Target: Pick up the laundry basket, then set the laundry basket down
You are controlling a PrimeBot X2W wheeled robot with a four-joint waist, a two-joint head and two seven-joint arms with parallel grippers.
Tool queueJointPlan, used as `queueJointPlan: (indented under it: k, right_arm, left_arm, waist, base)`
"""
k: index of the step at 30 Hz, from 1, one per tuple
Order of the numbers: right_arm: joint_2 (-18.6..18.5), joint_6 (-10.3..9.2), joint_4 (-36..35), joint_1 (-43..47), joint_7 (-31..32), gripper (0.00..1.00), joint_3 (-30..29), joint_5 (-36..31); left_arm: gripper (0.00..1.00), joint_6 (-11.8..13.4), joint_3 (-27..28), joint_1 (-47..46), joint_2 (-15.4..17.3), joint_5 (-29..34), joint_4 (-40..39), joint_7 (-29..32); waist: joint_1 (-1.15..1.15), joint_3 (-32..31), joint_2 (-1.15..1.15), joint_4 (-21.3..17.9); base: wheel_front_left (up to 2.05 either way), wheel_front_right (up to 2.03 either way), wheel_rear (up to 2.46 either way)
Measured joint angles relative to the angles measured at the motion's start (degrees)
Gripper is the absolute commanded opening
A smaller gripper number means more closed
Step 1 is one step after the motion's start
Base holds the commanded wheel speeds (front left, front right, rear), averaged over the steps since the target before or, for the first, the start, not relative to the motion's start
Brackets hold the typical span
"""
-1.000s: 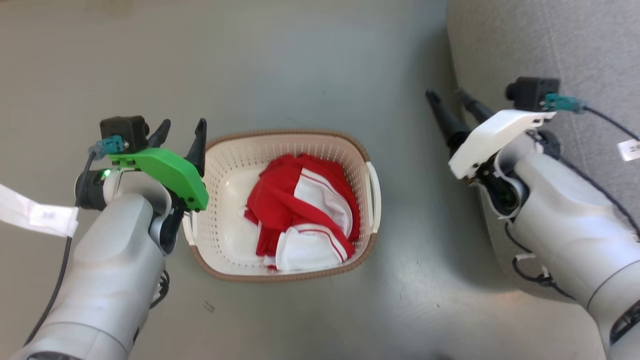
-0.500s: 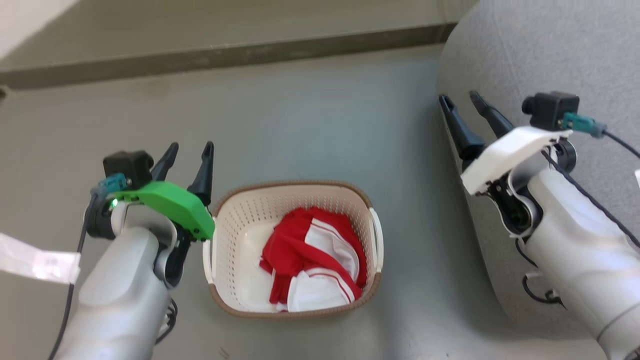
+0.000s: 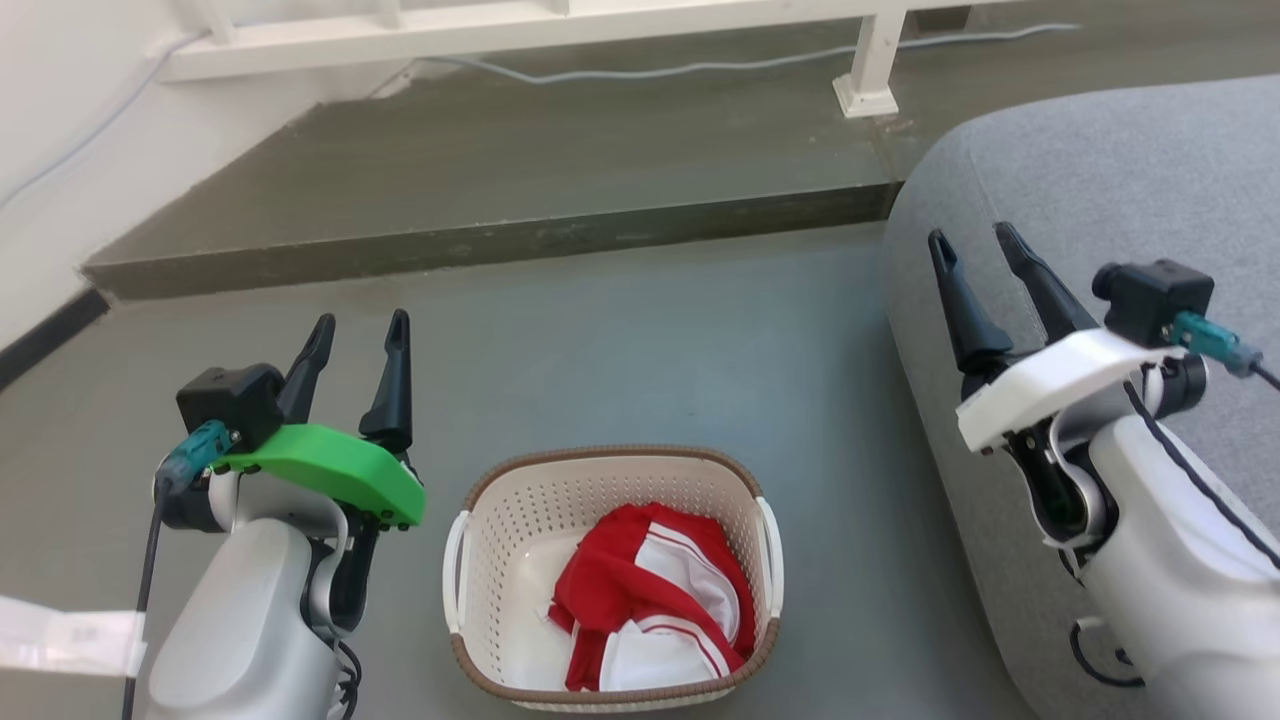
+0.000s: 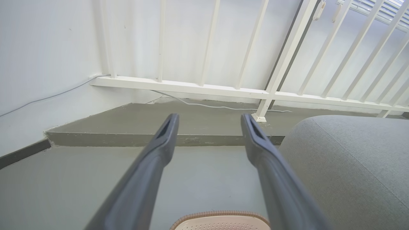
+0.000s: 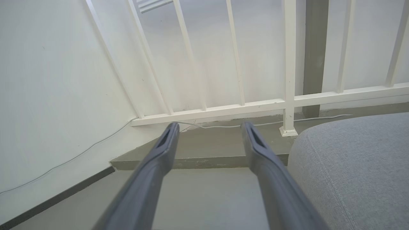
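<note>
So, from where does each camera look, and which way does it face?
Head view: on the head, facing forward and down at the floor and basket; left gripper and right gripper show, open.
Left wrist view: on the left wrist, facing along the left fingers toward the railing; basket rim at the bottom.
Right wrist view: on the right wrist, facing along the right fingers toward the railing.
Shared: all three see the railing, step and sofa.

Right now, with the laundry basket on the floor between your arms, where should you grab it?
Its white left handle with the left pincer, its right handle with the right pincer, each from outside: the laundry basket sits upright, too wide for one pincer.
</note>
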Motion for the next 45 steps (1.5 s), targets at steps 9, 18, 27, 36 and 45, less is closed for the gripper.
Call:
queueJointPlan:
  k: [9,18,27,36,45]
  right_arm:
    - [-0.02,-1.89,-5.99,5.82,0.00,1.00,-3.03,-6.03]
    - [0.41,-2.75,-10.39,11.18,0.00,1.00,-5.42,-10.07]
    - [1.87,-2.67,-12.40,14.27,0.00,1.00,-6.93,-11.99]
    - [2.29,-2.14,-13.22,16.03,0.00,1.00,-8.57,-13.16]
    - [3.48,-1.18,-13.62,17.46,0.00,1.00,-10.02,-14.13]
  left_arm:
    - [1.00,0.67,3.55,5.93,-0.37,2.92,-6.54,-0.15]
    - [1.00,0.69,5.99,11.47,-1.05,5.88,-10.74,-0.15]
    - [1.00,0.49,7.00,13.89,-2.13,7.40,-13.34,-0.15]
    - [1.00,-0.35,7.65,15.76,-2.45,9.12,-14.25,-0.15]
    - [1.00,-0.87,8.68,16.88,-2.88,9.92,-14.86,-0.15]
  waist:
    - [0.00,-1.43,0.00,0.72]
    - [0.00,-1.74,0.00,0.91]
    - [0.00,-1.90,0.00,1.04]
    - [0.00,-1.91,0.00,1.10]
    - [0.00,-2.12,0.00,1.06]
  base:
    - [0.00,0.00,0.00]
    - [0.00,0.00,0.00]
    - [0.00,0.00,0.00]
    - [0.00,0.00,0.00]
    - [0.00,0.00,0.00]
